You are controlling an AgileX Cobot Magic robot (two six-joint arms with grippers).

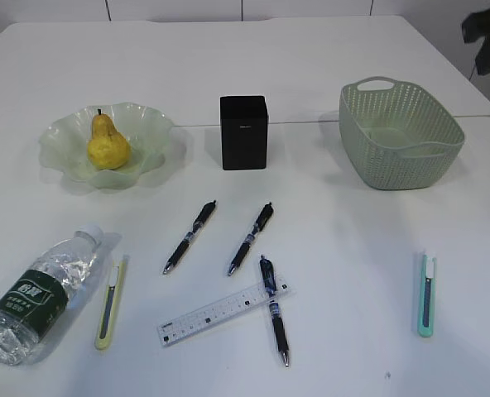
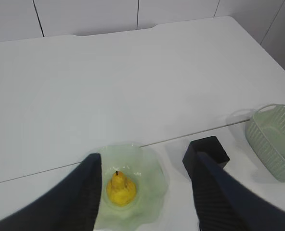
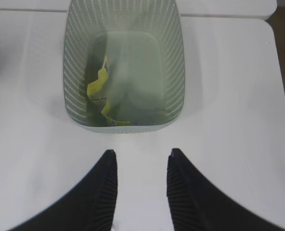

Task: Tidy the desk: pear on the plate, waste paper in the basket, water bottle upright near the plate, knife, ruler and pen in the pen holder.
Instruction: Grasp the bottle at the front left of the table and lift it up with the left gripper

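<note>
The pear (image 1: 108,144) sat upright in the ruffled green plate (image 1: 152,126) at the back left of the white counter (image 1: 353,240), stem up. From the left wrist view, the left gripper (image 2: 147,185) hung above that plate with its jaws apart and nothing between them, the pear showing in the gap. Over on the right, the right gripper (image 3: 141,168) hovered just in front of the sage-green basket (image 3: 174,72), jaws moderately apart and empty; yellow waste paper (image 3: 100,89) lay inside the basket against its left wall. The black pen holder (image 1: 244,132) stood between plate and basket. The water bottle (image 1: 40,294) lay on its side at the front left, cap pointing toward the plate, well short of it. Just beside it lay a yellow-green utility knife (image 1: 110,303). Two pens (image 1: 189,236) (image 1: 251,238) lay slanted in the middle, near each other but apart. A third pen (image 1: 274,310) crossed over the right end of the ruler (image 1: 220,311). A teal utility knife (image 1: 426,294) lay alone at the front right.
</note>
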